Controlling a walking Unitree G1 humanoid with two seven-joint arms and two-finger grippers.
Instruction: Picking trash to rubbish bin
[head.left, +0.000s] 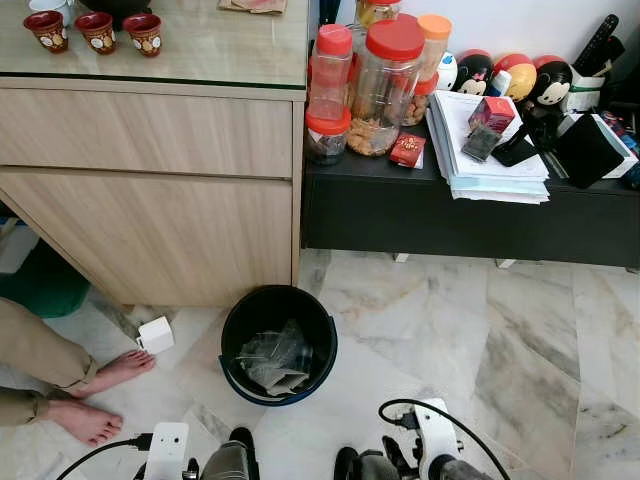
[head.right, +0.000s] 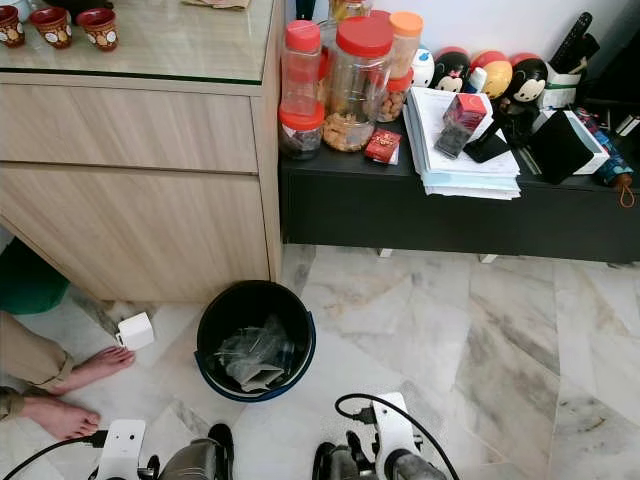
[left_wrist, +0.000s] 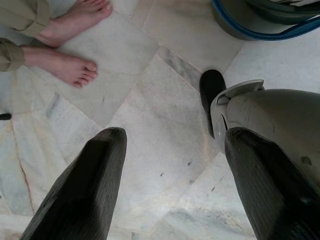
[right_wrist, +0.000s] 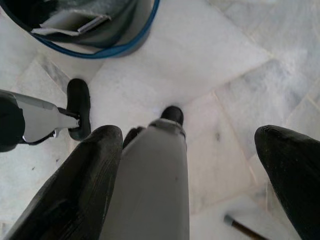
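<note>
A black round rubbish bin (head.left: 229, 340) with a blue rim stands on the marble floor just before me, below the corner of a wooden cabinet. Crumpled clear plastic and paper (head.left: 272, 358) lie inside it. A small white box (head.left: 155, 335) rests on the floor left of the bin. My left gripper (left_wrist: 175, 137) hangs low over the floor tiles, open and holding nothing. My right gripper (right_wrist: 190, 132) is likewise open, and it hangs above my own leg (right_wrist: 150, 190) with the bin's rim (right_wrist: 100, 52) a short way beyond.
A person's bare feet (head.left: 100, 390) rest on the floor at the left, near the white box. The wooden cabinet (head.left: 150, 180) fills the left. A low black shelf (head.left: 460, 215) holds jars (head.left: 385, 85), papers and toys. Open marble floor (head.left: 480, 340) lies to the right.
</note>
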